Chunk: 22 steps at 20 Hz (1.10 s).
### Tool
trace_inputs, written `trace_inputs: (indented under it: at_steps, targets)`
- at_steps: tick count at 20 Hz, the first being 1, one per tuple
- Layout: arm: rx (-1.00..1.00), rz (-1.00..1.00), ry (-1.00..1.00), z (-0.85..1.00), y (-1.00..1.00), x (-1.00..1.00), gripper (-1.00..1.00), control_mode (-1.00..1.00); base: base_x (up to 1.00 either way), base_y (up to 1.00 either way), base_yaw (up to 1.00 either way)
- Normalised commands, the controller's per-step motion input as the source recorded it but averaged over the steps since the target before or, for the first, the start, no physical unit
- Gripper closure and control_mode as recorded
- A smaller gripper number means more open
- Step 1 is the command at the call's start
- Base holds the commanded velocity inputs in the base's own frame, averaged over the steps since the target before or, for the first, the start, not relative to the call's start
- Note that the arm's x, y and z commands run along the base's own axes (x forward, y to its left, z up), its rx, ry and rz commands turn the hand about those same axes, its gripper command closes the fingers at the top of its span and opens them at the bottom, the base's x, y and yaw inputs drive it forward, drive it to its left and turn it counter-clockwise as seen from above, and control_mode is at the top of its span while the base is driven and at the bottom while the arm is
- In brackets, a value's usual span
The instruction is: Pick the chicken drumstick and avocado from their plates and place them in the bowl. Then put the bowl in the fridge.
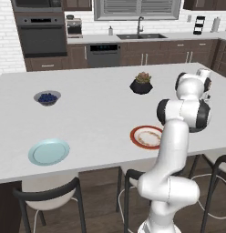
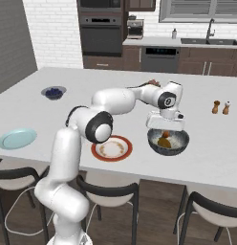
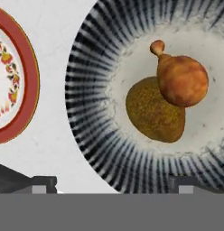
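The white arm (image 2: 68, 158) rises from its base, bends at a dark elbow joint and reaches forward and to its right, the forearm about level. The wrist turns the gripper (image 2: 165, 129) straight down. Its fingertips (image 3: 41, 182) stand wide apart, holding nothing.

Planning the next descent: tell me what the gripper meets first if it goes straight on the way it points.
The open gripper points down into the bowl. It would probably meet the bowl's rim or inner wall first, beside the avocado and chicken drumstick; depth is unclear.
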Motion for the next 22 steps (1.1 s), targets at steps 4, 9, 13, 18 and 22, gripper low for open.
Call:
trace_inputs:
  at_steps: [4, 9, 13, 18, 22]
  targets:
    - [-0.11, 0.05, 0.00, 0.02, 1.00, -0.43, -1.00, -1.00, 0.00, 0.00, 0.00]
    - [-0.09, 0.07, -0.12, 0.00, 0.77, -0.11, -1.00, -1.00, 0.00, 0.00, 0.00]
    - [-0.02, 0.04, -0.19, -0.02, -0.01, 0.27, -1.00, -1.00, 0.00, 0.00, 0.00]
    - [0.00, 0.02, -0.05, -0.15, -0.12, 0.61, -1.00, -1.00, 0.00, 0.00, 0.00]
    - [0.00, 0.00, 0.01, 0.00, -0.19, 0.47, -1.00, -1.00, 0.00, 0.00, 0.00]
